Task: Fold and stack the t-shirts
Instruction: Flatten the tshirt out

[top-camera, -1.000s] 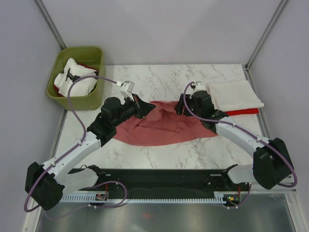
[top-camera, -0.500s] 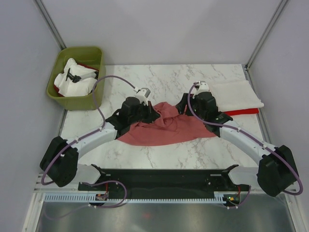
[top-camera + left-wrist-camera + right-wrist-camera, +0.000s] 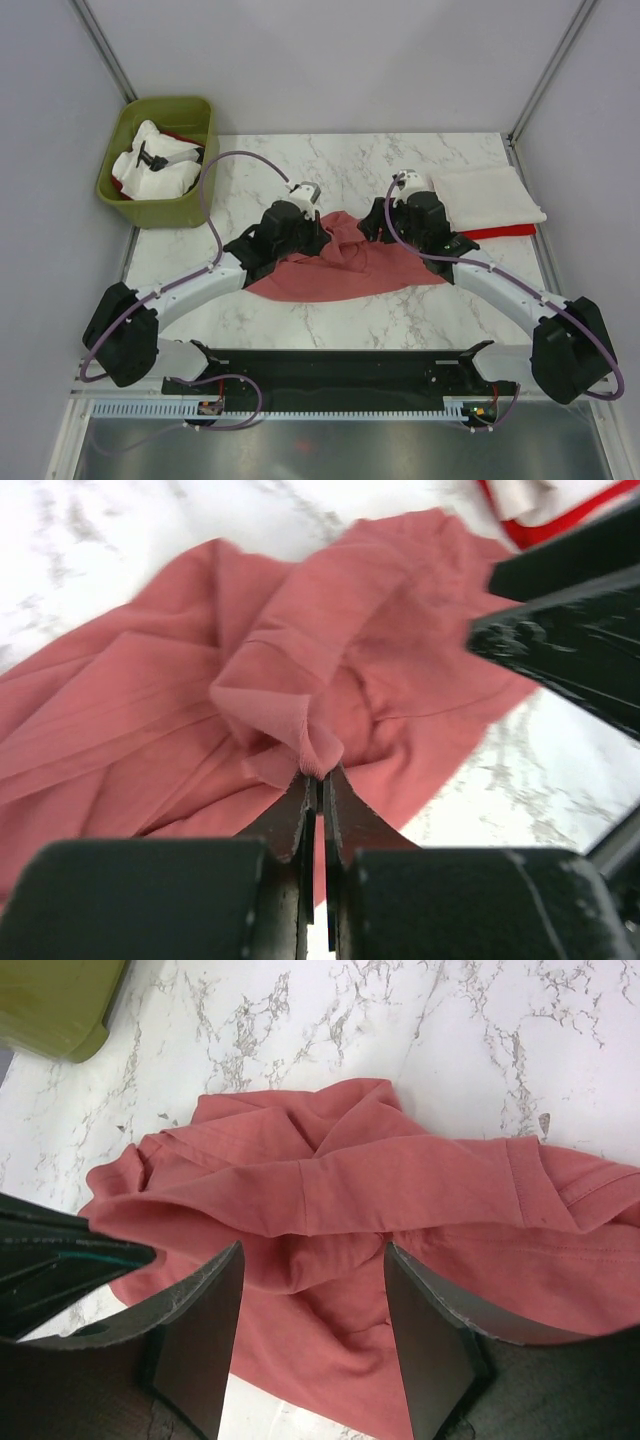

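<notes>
A dusty salmon-red t-shirt [image 3: 350, 268] lies rumpled in the middle of the marble table. My left gripper [image 3: 324, 234] is shut on a raised fold of that shirt [image 3: 300, 670], with the cloth pinched at the fingertips [image 3: 320, 776]. My right gripper [image 3: 374, 227] hovers open over the shirt's right half, and a ridge of cloth [image 3: 400, 1190] runs just beyond its spread fingers [image 3: 312, 1265]. At the right edge a folded cream-white t-shirt [image 3: 490, 197] rests on a folded bright red one [image 3: 505, 232].
A green bin [image 3: 150, 208] stands at the table's back left corner with white and red cloth [image 3: 155, 170] inside. Grey walls close in the table on three sides. A black rail [image 3: 340, 365] runs along the near edge between the arm bases.
My left arm has come down lower over the shirt. The right gripper's jaws have narrowed slightly.
</notes>
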{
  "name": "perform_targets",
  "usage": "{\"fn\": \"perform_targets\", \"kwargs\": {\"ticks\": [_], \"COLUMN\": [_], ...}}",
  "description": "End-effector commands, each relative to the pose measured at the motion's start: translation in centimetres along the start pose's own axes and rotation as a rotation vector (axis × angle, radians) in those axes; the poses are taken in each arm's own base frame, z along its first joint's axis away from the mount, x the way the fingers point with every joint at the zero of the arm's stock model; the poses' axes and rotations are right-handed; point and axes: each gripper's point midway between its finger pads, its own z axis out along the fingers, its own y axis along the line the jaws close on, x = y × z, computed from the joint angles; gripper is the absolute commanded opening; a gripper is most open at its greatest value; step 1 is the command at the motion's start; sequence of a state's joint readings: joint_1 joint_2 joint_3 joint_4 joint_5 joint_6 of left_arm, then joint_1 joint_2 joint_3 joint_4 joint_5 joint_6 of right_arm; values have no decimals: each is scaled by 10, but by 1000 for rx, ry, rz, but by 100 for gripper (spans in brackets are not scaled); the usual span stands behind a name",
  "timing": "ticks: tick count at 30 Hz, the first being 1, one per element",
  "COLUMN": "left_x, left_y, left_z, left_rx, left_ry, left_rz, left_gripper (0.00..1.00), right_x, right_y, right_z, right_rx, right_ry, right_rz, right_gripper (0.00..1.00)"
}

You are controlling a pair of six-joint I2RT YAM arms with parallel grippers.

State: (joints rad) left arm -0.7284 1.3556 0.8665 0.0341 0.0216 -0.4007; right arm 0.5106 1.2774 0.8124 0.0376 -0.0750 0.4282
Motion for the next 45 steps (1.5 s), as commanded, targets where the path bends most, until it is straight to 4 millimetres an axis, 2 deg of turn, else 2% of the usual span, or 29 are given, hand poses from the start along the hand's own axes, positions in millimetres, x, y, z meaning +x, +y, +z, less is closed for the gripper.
{"fn": "perform_targets", "kwargs": {"ticks": [1,2,3,4,6,7,9,17,19,20,22,23,25,26,27,31,36,41,45], "left_x": [-20,-11,-15,-16,-17,-21,-26,-27,-28,-24,-24,-20,-18,-15,-15,-13,-14,-6,-8], "left_y": [35,42,45,53,59,64,65,102,108,112,119,123,128,129,131,133,143,158,159], "left_z": [-12,-11,-13,-15,-23,-29,-39,-61,-64,-64,-66,-67,-67,-66,-66,-67,-84,-98,-104], "left_rx": [-222,-256,-280,-335,-371,-398,-402,-469,-469,-472,-474,-478,-474,-470,-467,-464,-503,-589,-595], "left_ry": [-26,11,8,1,-21,-49,-85,-170,-187,-182,-194,-193,-199,-199,-204,-217,-279,-345,-371], "left_rz": [54,62,60,44,26,10,-6,-242,-304,-322,-385,-406,-455,-467,-478,-514,-559,-645,-660], "left_gripper": [6,9,18,46,75,84,86,81,81,81,81,81,81,81,81,81,80,78,78], "right_x": [-7,-6,-1,0,6,8,16,39,47,52,59,66,72,80,83,102,110,118,118], "right_y": [5,5,5,5,7,8,17,52,68,82,94,108,110,121,123,130,135,151,145], "right_z": [4,5,9,10,15,17,22,38,38,37,37,36,38,41,43,58,72,72,84], "right_rx": [-36,-37,-39,-43,-60,-66,-92,-143,-173,-200,-193,-206,-155,-164,-157,-119,-47,7,79], "right_ry": [-22,-15,1,6,24,30,56,97,109,116,123,129,131,145,150,173,167,139,112], "right_rz": [-31,-30,-30,-28,-23,-22,-28,-117,-154,-192,-227,-257,-281,-296,-301,-353,-445,-402,-376], "right_gripper": [66,66,65,65,65,65,64,62,62,63,63,63,63,63,63,74,73,72,74]}}
